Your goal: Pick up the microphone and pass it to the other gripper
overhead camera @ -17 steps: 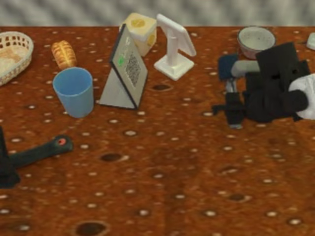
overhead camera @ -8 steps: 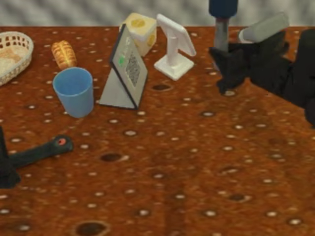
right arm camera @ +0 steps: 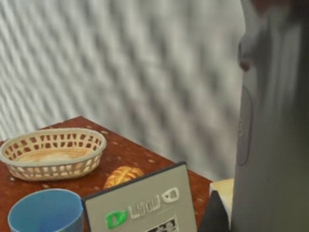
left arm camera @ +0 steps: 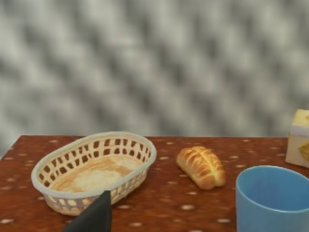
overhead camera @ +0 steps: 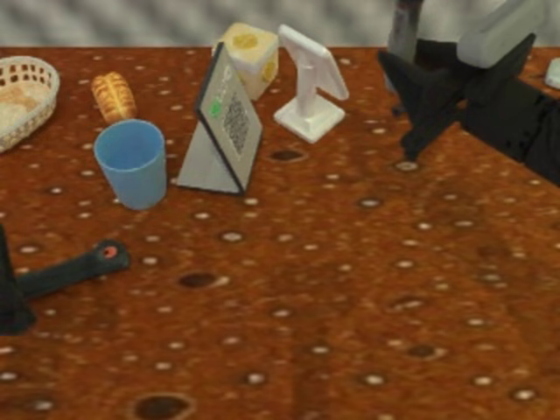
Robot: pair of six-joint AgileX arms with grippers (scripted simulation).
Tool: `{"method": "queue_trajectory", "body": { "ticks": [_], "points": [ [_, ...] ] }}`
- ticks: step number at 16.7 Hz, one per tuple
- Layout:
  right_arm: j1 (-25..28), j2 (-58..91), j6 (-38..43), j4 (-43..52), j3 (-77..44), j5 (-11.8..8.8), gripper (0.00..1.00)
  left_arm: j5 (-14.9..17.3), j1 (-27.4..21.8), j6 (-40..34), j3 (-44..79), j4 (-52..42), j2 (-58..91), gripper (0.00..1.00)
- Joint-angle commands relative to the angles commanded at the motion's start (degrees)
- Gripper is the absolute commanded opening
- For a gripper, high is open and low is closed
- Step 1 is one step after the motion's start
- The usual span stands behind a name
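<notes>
While our right arm is raised over the table's far right, the scene reads as follows.

Right gripper: our black two-finger right gripper (overhead camera: 409, 96) hangs above the far right part of the table, its pointed fingers clamped on the microphone.
Microphone: the short microphone with a slim grey metal handle (overhead camera: 404, 31) stands upright in that grip at the top view's upper edge, lifted off the table; its foam head is out of frame. The right wrist view shows the handle (right arm camera: 270, 125) close up.
Left gripper: our left gripper (overhead camera: 10, 302) rests at the table's left edge; we cannot tell how its fingers stand.
Table: brown speckled wooden table (overhead camera: 289, 332).
Bystanders: black handle with an orange dot (overhead camera: 74, 267), light blue plastic cup (overhead camera: 131, 162), grey triangular QR-code sign (overhead camera: 223, 122), white stand (overhead camera: 311, 83), woven cream basket (overhead camera: 22, 96), bread loaf (overhead camera: 114, 96).
</notes>
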State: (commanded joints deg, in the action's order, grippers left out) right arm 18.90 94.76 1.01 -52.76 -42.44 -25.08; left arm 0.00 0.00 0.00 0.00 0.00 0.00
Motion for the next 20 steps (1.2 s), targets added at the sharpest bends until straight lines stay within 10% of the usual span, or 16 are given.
{"method": "queue_trajectory", "body": {
  "ticks": [5,13,20],
  "points": [
    [2.46,-0.20,0.24,0.45,-0.44,2.12,0.00,0.00,0.00,0.00,0.00,0.00,0.00,1.00],
    [16.72,-3.45,0.80,2.74,-1.38,15.95,0.00,0.00,0.00,0.00,0.00,0.00,0.00,1.00],
    [16.98,-3.53,0.82,2.78,-1.38,16.21,0.00,0.00,0.00,0.00,0.00,0.00,0.00,1.00]
  ]
}}
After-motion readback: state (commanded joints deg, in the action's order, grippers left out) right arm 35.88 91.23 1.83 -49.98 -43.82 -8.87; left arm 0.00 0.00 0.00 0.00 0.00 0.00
